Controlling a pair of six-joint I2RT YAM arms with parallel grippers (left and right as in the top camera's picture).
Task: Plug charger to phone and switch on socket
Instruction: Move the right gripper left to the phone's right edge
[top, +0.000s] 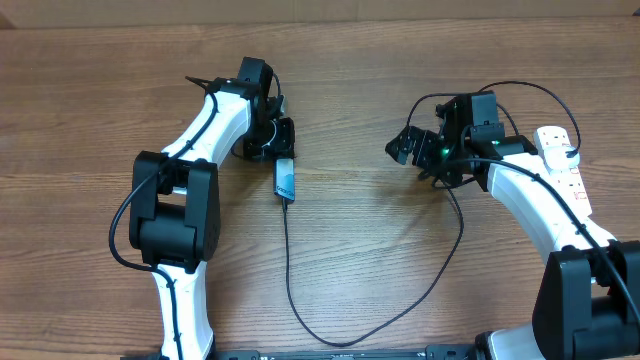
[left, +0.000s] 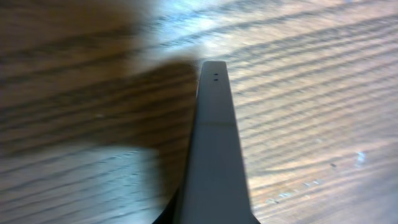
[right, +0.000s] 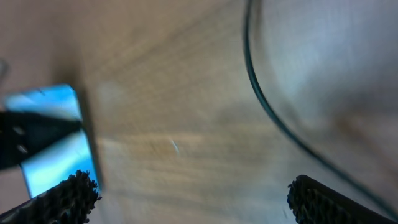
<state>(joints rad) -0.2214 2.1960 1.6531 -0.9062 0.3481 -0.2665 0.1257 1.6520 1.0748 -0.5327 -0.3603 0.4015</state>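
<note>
The left gripper (top: 272, 140) clamps the middle of the phone (top: 285, 181), the charger (top: 287, 250) loops from the phone's near end across to the right gripper (top: 405, 150), its jaws wide open, and the socket (top: 560, 150) lies farthest right.

Overhead looks straight down on the table (top: 90, 100) from afar; both wrist cameras sit low and close; all 3 views share the phone (top: 285, 181).
</note>
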